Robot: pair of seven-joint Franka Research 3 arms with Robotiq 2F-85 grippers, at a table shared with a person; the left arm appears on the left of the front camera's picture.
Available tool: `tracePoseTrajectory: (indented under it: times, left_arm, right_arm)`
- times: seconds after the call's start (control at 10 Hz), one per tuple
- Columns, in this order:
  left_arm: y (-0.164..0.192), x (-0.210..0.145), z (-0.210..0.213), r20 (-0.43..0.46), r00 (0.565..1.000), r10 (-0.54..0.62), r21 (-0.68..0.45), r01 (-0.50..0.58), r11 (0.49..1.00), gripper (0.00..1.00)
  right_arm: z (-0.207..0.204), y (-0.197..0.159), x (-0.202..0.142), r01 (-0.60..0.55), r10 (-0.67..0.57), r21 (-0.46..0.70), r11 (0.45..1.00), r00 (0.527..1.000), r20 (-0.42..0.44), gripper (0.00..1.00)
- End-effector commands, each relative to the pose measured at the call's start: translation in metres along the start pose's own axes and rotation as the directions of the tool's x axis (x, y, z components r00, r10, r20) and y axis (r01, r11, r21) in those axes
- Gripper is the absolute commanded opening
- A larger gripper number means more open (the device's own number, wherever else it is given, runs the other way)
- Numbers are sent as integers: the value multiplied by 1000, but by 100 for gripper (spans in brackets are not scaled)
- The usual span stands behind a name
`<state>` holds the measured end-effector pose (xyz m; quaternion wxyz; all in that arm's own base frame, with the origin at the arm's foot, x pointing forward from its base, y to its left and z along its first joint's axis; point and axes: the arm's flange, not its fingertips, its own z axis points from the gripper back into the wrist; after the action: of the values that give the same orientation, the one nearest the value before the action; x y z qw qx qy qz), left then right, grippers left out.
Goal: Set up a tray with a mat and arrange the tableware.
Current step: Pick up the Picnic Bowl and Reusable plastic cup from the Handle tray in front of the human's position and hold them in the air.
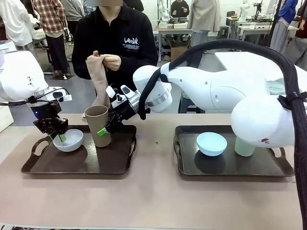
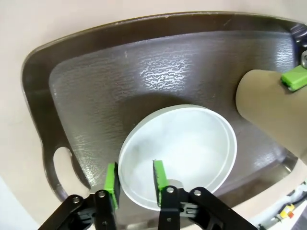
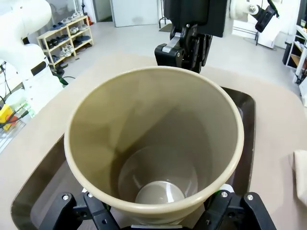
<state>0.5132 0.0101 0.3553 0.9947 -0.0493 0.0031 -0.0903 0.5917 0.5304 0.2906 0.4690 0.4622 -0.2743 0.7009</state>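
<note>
The left fingers are clamped on the rim of the white bowl, one green pad inside and one outside. The bowl sits at the left end of the left tray. The right fingers, reached across, are clamped on the tan-brown cup just right of that bowl. The light blue bowl and pale green cup stand on the right tray on the desk. At the far side, a person's hands hold a beige cloth. The white chest print on the person's black top seems to read "look".
</note>
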Motion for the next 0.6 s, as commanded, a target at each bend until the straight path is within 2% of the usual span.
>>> tracePoseTrajectory:
  times: [0.0, 0.1, 0.2, 0.3, 0.4, 0.5]
  left_arm:
    - [1, 0, 4, 3, 1000, -4, 4, 4, 1000, 0]
    - [0, 0, 4, 5, 1000, -5, 6, 5, 1000, 0]
    - [0, -1, 5, 8, 1000, -5, 10, 4, 1000, 0]
    - [1, -1, 7, 10, 1000, -3, 15, 3, 1000, 0]
    - [1, -2, 8, 15, 1000, 1, 15, -1, 1000, 0]
    - [0, -3, 10, 27, 1000, -5, 12, 4, 1000, 0]
  right_arm:
    - [7, -5, 6, -41, 41, 3, 999, 999, -11, 26]
    - [9, -3, 7, -46, 46, 1, 999, 999, -10, 26]
    - [10, -2, 7, -50, 50, 0, 999, 999, -8, 0]
    - [14, 1, 6, -56, 56, -7, 998, 998, -9, 26]
    - [18, 4, 7, -63, 62, -12, 998, 998, -3, 0]
    - [22, 9, 10, -59, 59, -23, 998, 998, -1, 0]
